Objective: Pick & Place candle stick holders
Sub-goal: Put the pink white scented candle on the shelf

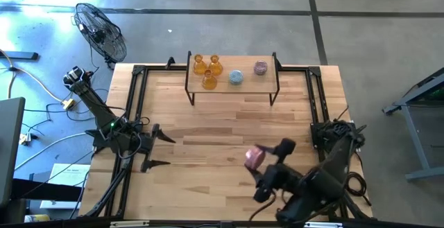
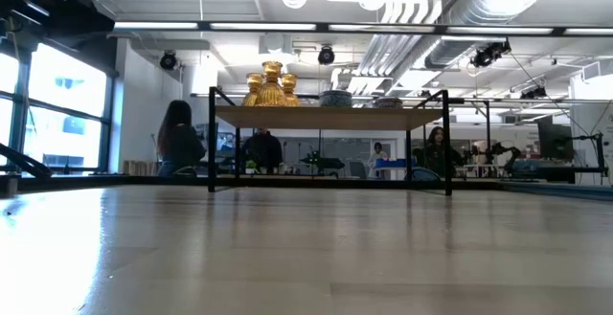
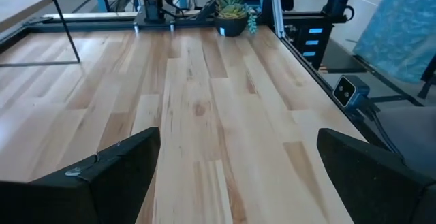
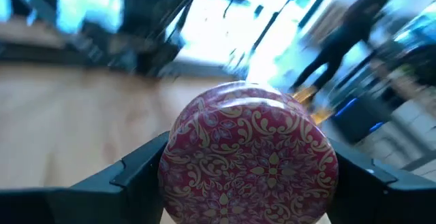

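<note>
Holding pink holder (image 1: pixel 254 156) between fingers of right end effector (image 1: pixel 258 160), clamped round its patterned body w/ one finger each side; wrist view showing it (image 4: pixel 248 154) filling the gap btwn both dark fingers. Carrying it above table (image 1: pixel 229 127), near front right; appearing lifted, not resting on wood.

Doing this well, by judgement: keeping grip steady, glossy surface likely slippery; travelling level, no tilting; approaching shelf (image 1: pixel 232 82) from above, aiming for a bare spot clear of amber holders (image 1: pixel 207 69), blue holder (image 1: pixel 236 77) and 2nd pink holder (image 1: pixel 260 67); releasing only once base is seated.

Left end effector (image 1: pixel 158 150) waiting wide open, empty, at table's left.
</note>
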`<state>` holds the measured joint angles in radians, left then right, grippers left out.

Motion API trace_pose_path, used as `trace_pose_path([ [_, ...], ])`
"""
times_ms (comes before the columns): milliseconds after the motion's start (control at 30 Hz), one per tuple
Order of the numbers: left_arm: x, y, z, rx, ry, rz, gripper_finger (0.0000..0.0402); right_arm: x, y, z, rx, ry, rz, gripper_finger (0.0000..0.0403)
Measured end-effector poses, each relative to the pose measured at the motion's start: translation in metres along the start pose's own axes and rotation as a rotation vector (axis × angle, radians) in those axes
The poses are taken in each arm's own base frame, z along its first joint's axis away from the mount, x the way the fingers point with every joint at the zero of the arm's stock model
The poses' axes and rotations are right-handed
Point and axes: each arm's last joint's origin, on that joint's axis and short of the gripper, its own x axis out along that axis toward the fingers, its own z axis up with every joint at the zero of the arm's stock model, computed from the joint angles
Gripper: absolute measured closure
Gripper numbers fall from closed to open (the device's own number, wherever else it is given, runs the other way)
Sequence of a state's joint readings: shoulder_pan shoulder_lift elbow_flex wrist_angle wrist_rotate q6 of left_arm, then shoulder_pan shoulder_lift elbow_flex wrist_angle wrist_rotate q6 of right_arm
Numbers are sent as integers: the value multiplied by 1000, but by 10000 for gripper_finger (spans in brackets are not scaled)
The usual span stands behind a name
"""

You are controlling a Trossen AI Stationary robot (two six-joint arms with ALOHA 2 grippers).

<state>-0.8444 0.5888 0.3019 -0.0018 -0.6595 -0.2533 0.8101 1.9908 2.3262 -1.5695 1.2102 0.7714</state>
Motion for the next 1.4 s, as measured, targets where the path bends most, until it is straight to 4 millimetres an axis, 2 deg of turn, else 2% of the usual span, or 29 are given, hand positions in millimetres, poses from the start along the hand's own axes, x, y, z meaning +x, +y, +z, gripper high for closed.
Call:
trace_pose_path([
  [267,0,0,0,-5,4,-16,14,-15,-54,14,-24,-147,-142,115],
  [367,0,0,0,-7,-2,1,14,-21,-82,17,-19,-191,-201,115],
  [500,0,0,1,-16,-6,4,14,-29,-129,12,39,-221,-242,115],
  [667,0,0,1,-9,-6,3,14,-28,-183,-17,149,-219,-274,115],
  [800,0,1,1,34,-10,11,14,-19,-211,-61,231,-209,-317,115],
  [900,-1,2,1,43,-19,57,14,-9,-218,-100,290,-192,-335,115],
  [1000,-1,4,1,68,-26,113,14,4,-213,-137,339,-186,-353,115],
  [1133,-1,6,2,111,-40,184,14,22,-200,-176,361,-152,-357,115],
  [1267,-2,8,3,122,-58,282,14,38,-186,-207,386,-114,-342,115],
  [1400,-3,11,3,127,-75,376,14,57,-168,-227,410,-85,-285,115],
])
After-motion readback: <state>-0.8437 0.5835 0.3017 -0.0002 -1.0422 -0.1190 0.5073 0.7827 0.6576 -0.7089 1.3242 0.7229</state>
